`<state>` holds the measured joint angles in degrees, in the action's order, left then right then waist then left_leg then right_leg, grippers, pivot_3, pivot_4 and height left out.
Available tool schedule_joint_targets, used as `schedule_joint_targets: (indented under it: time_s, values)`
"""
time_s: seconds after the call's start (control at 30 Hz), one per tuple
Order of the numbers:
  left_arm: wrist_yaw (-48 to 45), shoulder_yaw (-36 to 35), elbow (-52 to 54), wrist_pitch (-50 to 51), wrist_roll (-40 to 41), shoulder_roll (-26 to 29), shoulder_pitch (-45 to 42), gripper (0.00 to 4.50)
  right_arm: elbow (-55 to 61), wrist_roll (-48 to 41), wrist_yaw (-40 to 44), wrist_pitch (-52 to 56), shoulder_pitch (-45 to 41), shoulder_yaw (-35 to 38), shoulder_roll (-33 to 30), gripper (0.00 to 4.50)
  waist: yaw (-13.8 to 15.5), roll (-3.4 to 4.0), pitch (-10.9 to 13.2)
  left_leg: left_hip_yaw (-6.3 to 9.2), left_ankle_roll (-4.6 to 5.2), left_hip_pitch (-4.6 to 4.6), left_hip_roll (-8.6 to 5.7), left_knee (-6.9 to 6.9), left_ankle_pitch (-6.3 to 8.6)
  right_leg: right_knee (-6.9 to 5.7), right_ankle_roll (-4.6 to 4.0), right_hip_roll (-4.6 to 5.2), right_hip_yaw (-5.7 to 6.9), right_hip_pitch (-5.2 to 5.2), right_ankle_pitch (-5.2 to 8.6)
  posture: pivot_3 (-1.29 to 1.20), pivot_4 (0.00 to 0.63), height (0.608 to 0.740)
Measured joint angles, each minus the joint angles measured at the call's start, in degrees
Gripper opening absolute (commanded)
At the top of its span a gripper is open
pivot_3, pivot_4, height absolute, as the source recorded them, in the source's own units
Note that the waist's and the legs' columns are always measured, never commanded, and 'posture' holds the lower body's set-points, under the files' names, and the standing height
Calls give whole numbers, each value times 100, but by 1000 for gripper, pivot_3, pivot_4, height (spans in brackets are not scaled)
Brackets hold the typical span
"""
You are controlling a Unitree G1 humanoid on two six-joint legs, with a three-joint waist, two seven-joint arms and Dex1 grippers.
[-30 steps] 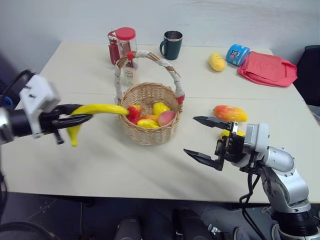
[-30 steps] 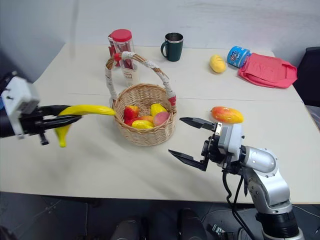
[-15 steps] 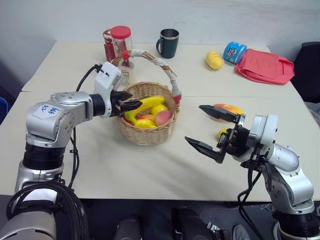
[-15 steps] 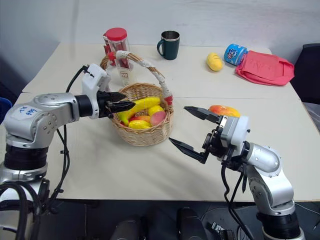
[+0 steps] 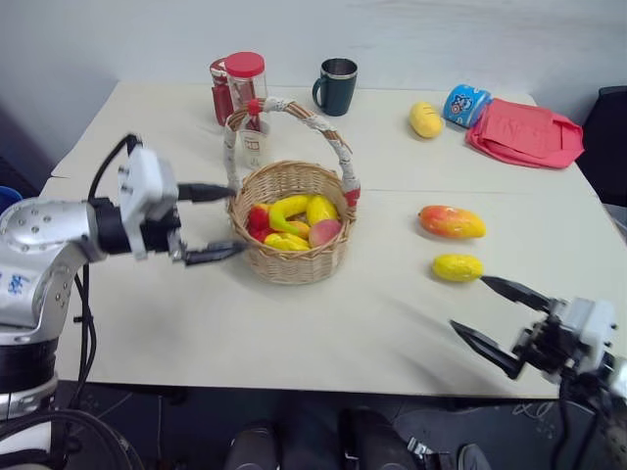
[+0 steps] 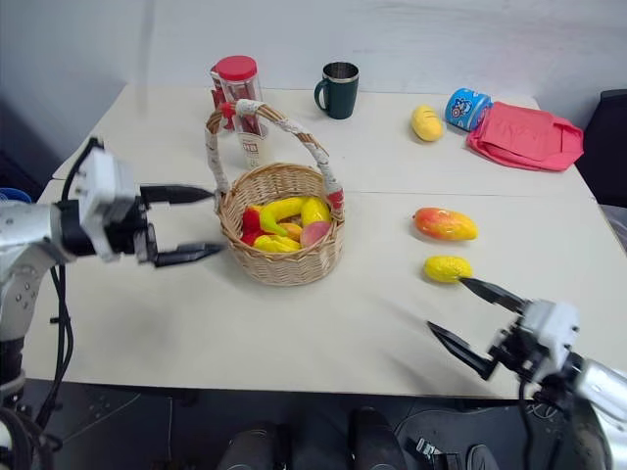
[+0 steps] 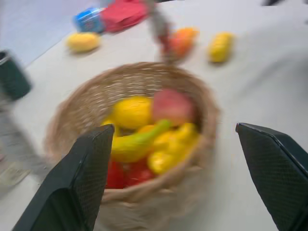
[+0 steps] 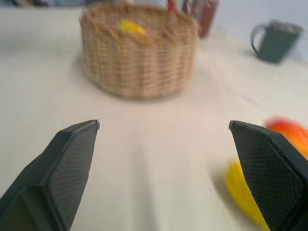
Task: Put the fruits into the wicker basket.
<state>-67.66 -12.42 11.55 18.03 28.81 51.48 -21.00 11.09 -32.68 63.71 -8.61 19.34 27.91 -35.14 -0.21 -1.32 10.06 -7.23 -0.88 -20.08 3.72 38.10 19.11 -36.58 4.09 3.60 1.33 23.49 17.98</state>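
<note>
Banana (image 5: 285, 208) now in wicker basket (image 5: 291, 262); blue can (image 5: 463, 105) lettering seemingly unreadable.

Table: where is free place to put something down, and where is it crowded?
Bare patches on the table: the near strip in front of the wicker basket, and the middle between it and the mango. Crowded: the far edge, with jar, mug, lemon, blue can and red cloth.

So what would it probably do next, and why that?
Probably move the right end effector, which is open, forward onto the small yellow fruit lying just ahead of it. That fruit, the mango and another yellow one lie on the table, outside the wicker basket. The banana is already in.
</note>
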Motion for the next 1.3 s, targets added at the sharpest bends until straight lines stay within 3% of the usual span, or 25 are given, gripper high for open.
schedule_joint_targets:
  time_s: [0.17, 0.3, 0.43, 0.6, 0.77, 0.9, 1.0, 1.3]
  values:
    - [-546, -361, -492, -578, 16, 18, 1219, 4384, -2138, 444, 294, -1246, 406, 694, -16, 4500, -23, 2, 2, 1, 20, -1, 18, -6, 11, 4, 3, 4, -11, 2, -5, 0, 150, 740]
    - [-490, -579, 343, 64, 539, -12, 2226, 4384, -3189, 364, 583, -1669, 3, 889, -287, 4500, -150, 20, 12, -10, 30, 1, 15, -6, 14, 0, 15, 71, -18, 0, -12, 0, 150, 740]
    - [-146, -702, 816, 176, 677, -193, 2389, 4384, -3464, 179, 1157, -1479, -744, 722, -761, 4500, -198, 29, 17, -15, 31, 22, 11, -5, 12, -6, 22, 70, -20, -12, -16, 0, 150, 740]
    - [243, -644, 801, 171, 664, -332, 1897, 4384, -3713, 319, 1418, -772, -2523, -194, -1172, 4500, -215, 40, 24, -19, 18, 39, 11, -8, 7, -17, 20, 62, -25, -18, -15, 0, 150, 740]
    - [457, -273, 927, 206, 615, -341, 1473, 4384, -4509, 1391, 1562, 912, -5473, -1957, -1624, 4500, -265, 69, 40, -49, -6, 20, 11, -3, -9, -31, 20, 61, -49, 21, -14, 0, 150, 740]
    - [714, -249, 1001, 345, 644, -410, 1388, 4384, -5209, 2056, 1658, 1097, -6624, -2650, -1467, 4500, -206, 66, 40, -36, -19, -25, 21, 5, -4, -15, 7, 34, -29, 50, -6, 0, 150, 740]
    - [705, -159, 1026, 440, 658, -399, 1374, 4384, -5620, 2367, 1732, 1117, -7038, -3061, -1104, 4500, -202, 66, 40, -55, -16, -42, 20, 5, -3, -22, 7, 26, -45, 78, -6, 0, 150, 740]
    - [944, -54, 1254, 565, 673, -398, 1236, 4384, -5888, 3159, 2303, 1320, -7094, -3879, -1134, 4500, -176, 67, 40, -85, 11, -94, 20, 98, 6, -54, 52, 5, -51, 117, -33, 0, 150, 740]
